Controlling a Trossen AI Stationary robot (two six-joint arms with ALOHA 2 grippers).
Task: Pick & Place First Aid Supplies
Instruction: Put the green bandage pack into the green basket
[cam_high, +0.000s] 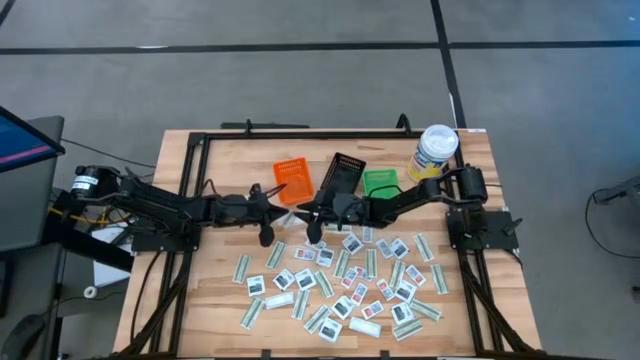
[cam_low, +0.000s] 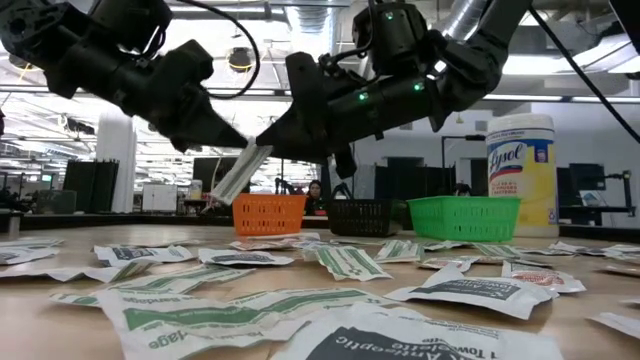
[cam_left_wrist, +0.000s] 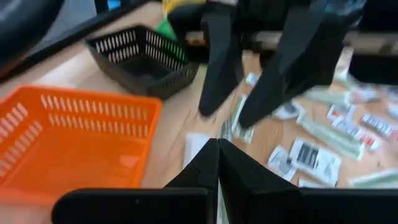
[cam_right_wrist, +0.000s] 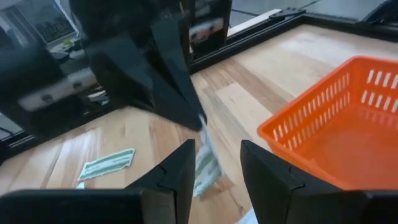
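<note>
I see loose packets (cam_high: 340, 285) spread on the table (cam_high: 215, 290) on the near side of the orange bin (cam_high: 293, 178). Just in front of that bin, my left gripper (cam_high: 281, 218) is closed, pinching a green strip (cam_low: 240, 170) in the air. Facing it, my right gripper (cam_high: 308, 222) is parted and empty.

Three bins (cam_high: 293, 179) are set in a row at the table's (cam_high: 205, 290) far middle, a canister (cam_high: 434, 152) to their right. Packets (cam_high: 340, 282) are scattered across the near half. The left gripper (cam_high: 281, 216) and right gripper (cam_high: 306, 214) are met just before the leftmost bin.
</note>
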